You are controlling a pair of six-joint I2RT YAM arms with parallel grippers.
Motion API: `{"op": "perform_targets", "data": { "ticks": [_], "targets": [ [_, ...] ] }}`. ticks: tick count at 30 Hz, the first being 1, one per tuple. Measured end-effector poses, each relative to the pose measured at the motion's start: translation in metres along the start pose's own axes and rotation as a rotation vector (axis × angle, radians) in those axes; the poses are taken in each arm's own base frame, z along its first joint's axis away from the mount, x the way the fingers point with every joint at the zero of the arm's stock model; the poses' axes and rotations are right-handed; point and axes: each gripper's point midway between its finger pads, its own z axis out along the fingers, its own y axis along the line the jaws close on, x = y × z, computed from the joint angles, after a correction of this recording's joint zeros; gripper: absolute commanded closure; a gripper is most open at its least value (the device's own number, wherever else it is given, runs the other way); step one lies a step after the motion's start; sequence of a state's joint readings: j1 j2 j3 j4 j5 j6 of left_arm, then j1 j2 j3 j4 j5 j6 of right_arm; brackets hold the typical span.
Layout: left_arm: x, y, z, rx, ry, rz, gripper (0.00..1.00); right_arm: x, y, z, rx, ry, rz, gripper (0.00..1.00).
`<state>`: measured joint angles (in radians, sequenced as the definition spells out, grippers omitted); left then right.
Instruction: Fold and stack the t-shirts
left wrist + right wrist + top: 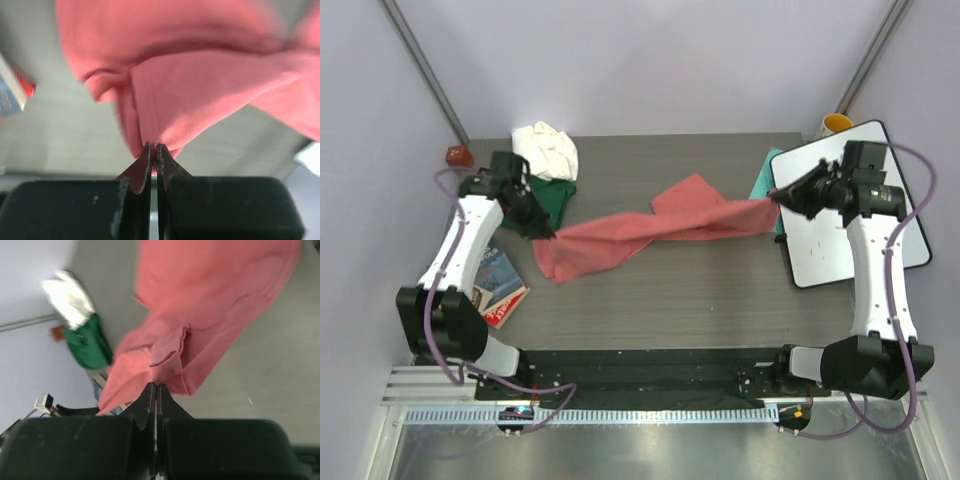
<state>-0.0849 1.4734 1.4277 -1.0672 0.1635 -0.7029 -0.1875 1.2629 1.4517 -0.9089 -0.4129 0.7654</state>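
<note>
Looking down from above, you have the salmon-pink t-shirt (650,230) strung across the middle of the counter (700,300) between your two hands. Your left hand (550,236) is pinched closed on the shirt's left end; its wrist view shows the two fingers pressed together with a fold of pink cloth caught at their tips. Your right hand (776,197) is clamped just as tight on the right end, at the near-left edge of the white board (865,235), and its wrist view shows a hemmed edge nipped between the fingertips.

Between the two grips the cloth is twisted and bunched, not flat. One loose flap points toward the back of the counter, and a wider part spreads out near your left hand.

The dark green t-shirt (552,195) lies crumpled at the back left, just behind your left hand and partly hidden by that arm. The cream-white t-shirt (546,150) is heaped against its far side, touching it. A book (498,285) lies at the counter's left edge beside your left arm. A yellow cup (836,124) stands behind the board in the back right corner.
</note>
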Motion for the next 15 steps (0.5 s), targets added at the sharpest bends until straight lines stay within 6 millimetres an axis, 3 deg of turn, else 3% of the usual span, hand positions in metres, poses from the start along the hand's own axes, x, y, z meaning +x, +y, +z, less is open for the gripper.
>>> {"op": "perform_targets", "data": {
  "ticks": [3, 5, 9, 14, 15],
  "targets": [
    [0.049, 0.043, 0.048, -0.143, 0.231, -0.028, 1.0, 0.044, -0.063, 0.027, 0.178, 0.172, 0.097, 0.99],
    [0.079, 0.065, 0.069, -0.216, 0.376, -0.043, 1.0, 0.065, -0.089, 0.031, 0.264, 0.252, 0.134, 0.99],
    [0.11, 0.085, 0.083, -0.287, 0.532, -0.027, 1.0, 0.08, -0.107, 0.027, 0.328, 0.294, 0.146, 0.99],
    [0.121, 0.088, 0.084, -0.298, 0.572, 0.016, 1.0, 0.093, -0.121, 0.022, 0.365, 0.314, 0.143, 0.99],
    [0.122, 0.089, 0.084, -0.301, 0.579, 0.02, 0.96, 0.096, -0.125, 0.021, 0.376, 0.321, 0.145, 0.99]
  ]
}}
